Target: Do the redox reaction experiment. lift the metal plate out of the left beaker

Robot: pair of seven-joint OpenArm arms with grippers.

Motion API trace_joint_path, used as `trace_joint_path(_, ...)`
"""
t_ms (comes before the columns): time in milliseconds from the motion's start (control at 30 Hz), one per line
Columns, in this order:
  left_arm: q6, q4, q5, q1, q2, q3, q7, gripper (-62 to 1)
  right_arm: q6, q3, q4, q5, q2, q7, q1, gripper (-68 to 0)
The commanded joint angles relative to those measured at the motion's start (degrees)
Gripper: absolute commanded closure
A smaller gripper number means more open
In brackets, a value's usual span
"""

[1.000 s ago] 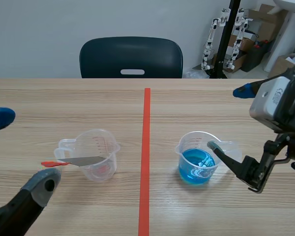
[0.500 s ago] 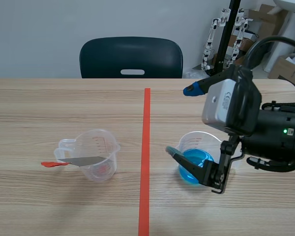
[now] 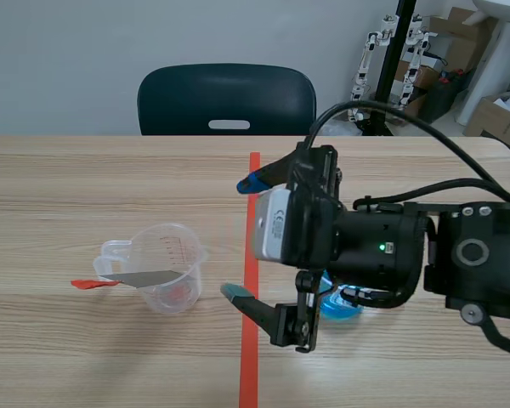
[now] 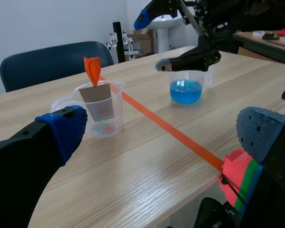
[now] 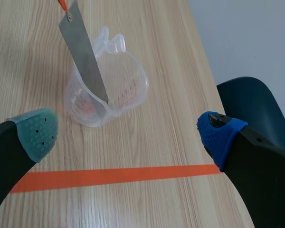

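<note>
Since a second ago, the right gripper [image 3: 240, 238] had been swung from the far right, across the orange tape line [image 3: 252, 183], toward the left beaker [image 3: 170, 272]. The left arm had been pulled out of the scene view entirely. There, the right gripper's fingers were spread wide with nothing held. The metal plate [image 3: 149, 278] was leaned inside the left beaker, its red tab [image 3: 93, 283] poking out past the rim. The right beaker [image 3: 333, 308], with blue liquid, was mostly hidden behind the arm.

From the left wrist, the left gripper [image 4: 161, 137] was kept well apart from the beaker, fingers wide open and empty.

From the right wrist, beaker and plate were seen ahead of the open fingers, not yet between them. So it looked like the approach step, pretty much. Next, the exposed upper end of the plate would need to be pinched on its flat faces and drawn up along its slant, or that light beaker could get tipped.
</note>
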State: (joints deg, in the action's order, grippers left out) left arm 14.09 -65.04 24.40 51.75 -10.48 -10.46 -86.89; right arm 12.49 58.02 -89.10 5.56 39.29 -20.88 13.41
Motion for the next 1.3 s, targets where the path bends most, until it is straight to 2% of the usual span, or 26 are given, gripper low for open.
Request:
trace_joint_path(0, -0.09, -0.46, -0.48, 0.46, 0.26, -0.22, -2.14, -62.3, -0.42, 0.81, 0.72, 0.39, -1.66, -0.50, 1.57, -60.8)
trace_joint_path(167, -0.02, 1.62, -1.22, 0.46, -0.07, -0.22, -2.14, -62.3, -0.42, 4.68, 4.79, 2.27, -6.56, -0.48, 3.80, -60.8)
trace_joint_path(533, 2.21, 3.91, -13.03, 0.44, -0.02, -0.22, -2.14, -62.3, -0.42, 7.32, 9.29, 3.50, -14.82, -0.46, 4.83, -60.8)
trace_joint_path(633, 2.21, 3.91, -13.05, 0.28, -0.02, -0.22, -2.14, -62.3, -0.42, 7.32, 9.35, 3.52, -16.48, -0.07, 4.83, -59.8)
trace_joint_path(767, 2.14, 3.91, -13.07, -0.20, -0.02, -0.22, -2.14, -62.3, -0.42, 7.32, 9.35, 3.52, -18.27, 0.39, 4.83, -53.7)
trace_joint_path(933, 2.14, 3.91, -13.03, -0.39, -0.02, -0.22, -2.14, -62.3, -0.39, 7.32, 9.38, 3.43, -19.82, 4.09, 4.79, -53.6)
trace_joint_path(1100, 2.14, 3.91, -13.00, -0.48, -0.02, -0.22, -2.14, -62.3, -0.35, 7.32, 10.05, 3.43, -21.20, 5.18, 4.81, -53.5)
trace_joint_path(1267, 2.12, 3.91, -12.83, -0.50, -0.02, -0.22, -2.14, -62.3, 1.11, 7.32, 10.05, 3.43, -21.88, 6.71, 4.79, -52.0)
